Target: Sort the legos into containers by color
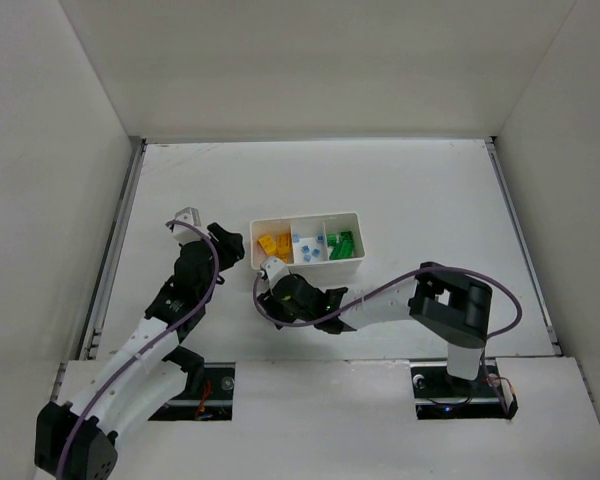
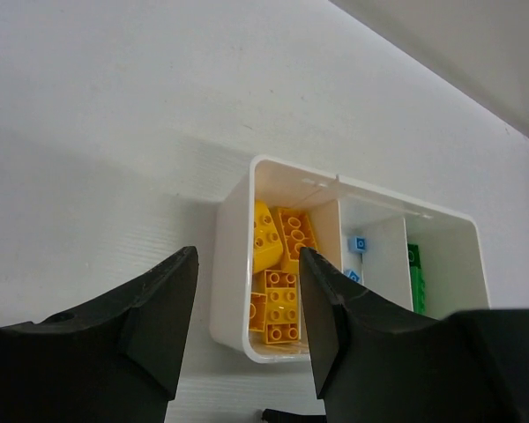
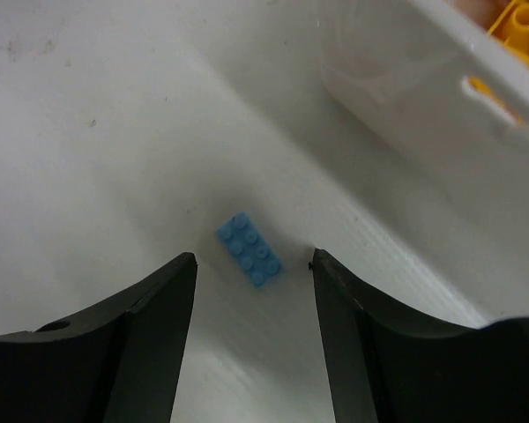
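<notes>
The white tray holds yellow bricks in its left compartment, light blue bricks in the middle and green bricks in the right. A single light blue brick lies flat on the table just in front of the tray's near left corner. My right gripper is open and empty, its tips either side of that brick and a little short of it. My left gripper is open and empty beside the tray's left wall, facing the yellow bricks.
Both grippers sit close together at the tray's left end. White walls enclose the table on the left, back and right. The right arm's cable loops over the table in front of the tray.
</notes>
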`<move>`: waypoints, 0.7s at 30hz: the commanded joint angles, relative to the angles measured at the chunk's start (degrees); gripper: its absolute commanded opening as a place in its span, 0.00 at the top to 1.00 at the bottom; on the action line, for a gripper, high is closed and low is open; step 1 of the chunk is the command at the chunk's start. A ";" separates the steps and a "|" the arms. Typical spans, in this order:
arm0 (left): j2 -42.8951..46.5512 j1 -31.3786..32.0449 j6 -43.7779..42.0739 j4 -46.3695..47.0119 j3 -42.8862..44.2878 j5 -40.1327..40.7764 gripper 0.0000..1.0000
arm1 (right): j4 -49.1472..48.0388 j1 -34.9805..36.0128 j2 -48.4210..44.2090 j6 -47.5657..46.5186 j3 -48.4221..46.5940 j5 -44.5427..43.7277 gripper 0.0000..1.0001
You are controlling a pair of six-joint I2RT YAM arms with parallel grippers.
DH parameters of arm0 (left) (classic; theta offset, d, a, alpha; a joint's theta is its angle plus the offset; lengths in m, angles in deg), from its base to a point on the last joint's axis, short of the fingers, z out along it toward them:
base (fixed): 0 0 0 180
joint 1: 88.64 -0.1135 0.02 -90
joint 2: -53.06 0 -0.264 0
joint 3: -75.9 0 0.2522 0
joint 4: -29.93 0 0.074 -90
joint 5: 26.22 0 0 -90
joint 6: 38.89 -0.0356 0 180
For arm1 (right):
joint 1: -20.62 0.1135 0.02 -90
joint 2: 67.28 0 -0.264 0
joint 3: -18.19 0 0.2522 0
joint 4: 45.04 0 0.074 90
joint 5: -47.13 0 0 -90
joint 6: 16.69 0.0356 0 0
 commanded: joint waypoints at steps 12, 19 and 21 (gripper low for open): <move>1.79 -5.12 1.51 5.82 -2.67 -6.63 0.53 | 9.52 1.23 3.58 2.74 -5.47 0.17 0.54; 2.31 -5.21 1.51 5.82 -3.11 -6.81 0.54 | 8.73 3.34 2.35 6.70 -2.74 0.00 0.64; 2.67 -4.95 1.51 5.82 -3.19 -6.64 0.54 | 8.12 3.70 2.09 6.80 -2.21 -0.53 0.65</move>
